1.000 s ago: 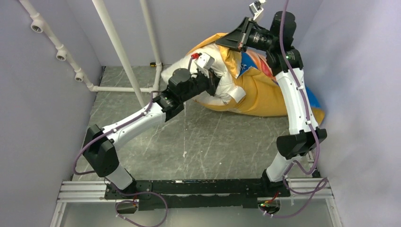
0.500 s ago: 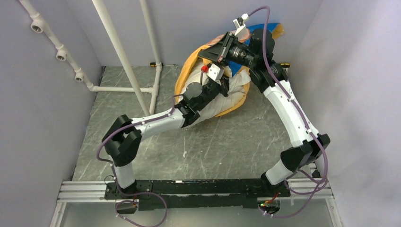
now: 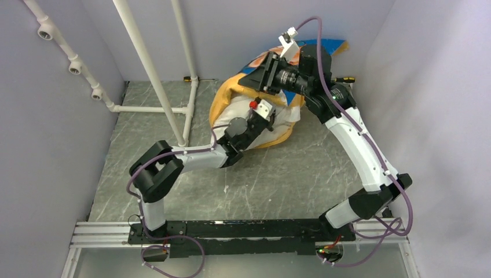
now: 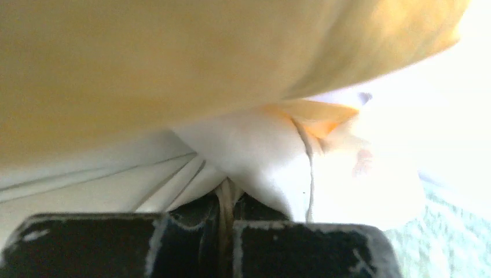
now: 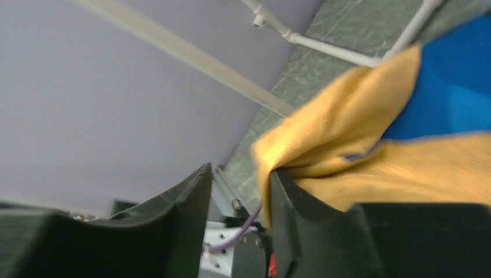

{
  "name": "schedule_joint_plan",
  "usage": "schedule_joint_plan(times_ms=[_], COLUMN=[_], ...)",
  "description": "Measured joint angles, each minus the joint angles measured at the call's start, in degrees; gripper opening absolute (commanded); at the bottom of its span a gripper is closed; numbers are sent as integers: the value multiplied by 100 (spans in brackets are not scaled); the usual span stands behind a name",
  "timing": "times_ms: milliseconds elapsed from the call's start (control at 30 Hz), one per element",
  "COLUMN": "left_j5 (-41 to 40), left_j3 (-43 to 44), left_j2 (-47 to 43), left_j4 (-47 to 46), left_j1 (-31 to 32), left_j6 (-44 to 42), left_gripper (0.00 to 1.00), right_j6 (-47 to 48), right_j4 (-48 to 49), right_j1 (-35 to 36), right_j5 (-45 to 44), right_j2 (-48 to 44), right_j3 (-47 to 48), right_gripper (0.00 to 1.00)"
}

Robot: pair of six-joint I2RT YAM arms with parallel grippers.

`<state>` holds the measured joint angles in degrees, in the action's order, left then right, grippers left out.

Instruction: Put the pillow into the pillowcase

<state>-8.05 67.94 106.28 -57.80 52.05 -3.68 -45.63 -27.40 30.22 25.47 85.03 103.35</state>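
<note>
The white pillow [image 3: 285, 119] lies at the back of the table, mostly wrapped in the yellow-orange pillowcase [image 3: 223, 95], whose blue side [image 3: 333, 43] shows at the rear. In the left wrist view my left gripper [image 4: 226, 217] is shut on a fold of the white pillow [image 4: 255, 156], with the yellow pillowcase [image 4: 173, 58] stretched over it. My right gripper [image 3: 255, 72] hovers above the bundle. In the right wrist view the right gripper [image 5: 240, 185] stands open, and the pillowcase [image 5: 359, 139] edge drapes over one finger [image 5: 301, 214] only.
A white pipe frame [image 3: 151, 69] stands at the back left, close to the bundle. Purple walls close in both sides and the back. A small tool [image 3: 346, 79] lies by the back right wall. The aluminium base rail [image 3: 231, 230] runs along the near edge.
The right gripper has shifted a little toward the near edge, while the left gripper has stayed about where it was. The right gripper's jaws have parted, letting go of the pillowcase edge. The left gripper stays shut on the pillow.
</note>
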Motion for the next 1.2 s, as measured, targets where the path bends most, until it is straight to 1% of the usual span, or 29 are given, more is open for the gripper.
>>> schedule_joint_plan(times_ms=[67, 133, 167, 267, 400, 500, 567, 667, 733, 800, 867, 900, 933, 1000, 1067, 1100, 1133, 1200], left_j5=[22, 146, 210, 343, 354, 374, 404, 487, 525, 568, 638, 669, 691, 723, 739, 741, 743, 765], left_j3=[-424, -715, -793, -848, -846, -772, -715, -706, -706, -706, -706, -706, -708, -743, -813, -892, -911, -984], left_j2=[-284, -581, -719, -1174, -1587, -1716, -1744, -1797, -1829, -1851, -1871, -1882, -1893, -1928, -1978, -2022, -2033, -2074], left_j4=[304, 684, 861, 1458, 2037, 2496, 2732, 2949, 3029, 3077, 3136, 3147, 3156, 3154, 3152, 3143, 3141, 3143], left_j1=[-61, -197, -280, -640, -1023, -1154, -1158, -1147, -1150, -1152, -1161, -1163, -1165, -1169, -1176, -1182, -1191, -1220], left_j6=[98, 367, 520, 1025, 1493, 1698, 1770, 1851, 1899, 1943, 1969, 1976, 1993, 2013, 2055, 2092, 2100, 2129], left_gripper=[0, 0, 0, 0, 0, 0, 0, 0, 0, 0, 0, 0, 0, 0, 0, 0, 0, 0], right_j6=[417, 804, 981, 1499, 2190, 2660, 2905, 3228, 3401, 3589, 3735, 3788, 3834, 3934, 4030, 4044, 4072, 4094], right_j4=[-345, -610, -741, -1134, -1574, -1639, -1655, -1626, -1585, -1451, -1215, -1115, -979, -732, -577, -501, -437, -374], right_j1=[160, 291, 326, 308, 271, 289, 299, 328, 354, 363, 363, 363, 363, 363, 363, 363, 358, 345], right_j5=[81, 22, -59, -555, -1016, -1091, -1130, -1213, -1325, -1447, -1495, -1499, -1488, -1456, -1399, -1346, -1300, -1244], right_j2=[24, -52, -120, -426, -826, -1080, -1185, -1084, -870, -581, -339, -251, -157, 42, 214, 295, 343, 367], right_j3=[365, 651, 758, 984, 988, 560, 131, -448, -605, -636, -636, -634, -632, -588, -501, -457, -435, -431], right_gripper=[83, 93, 96, 96, 84, 80, 82, 89, 92, 92, 87, 81, 68, 38, 15, 2, 0, 0])
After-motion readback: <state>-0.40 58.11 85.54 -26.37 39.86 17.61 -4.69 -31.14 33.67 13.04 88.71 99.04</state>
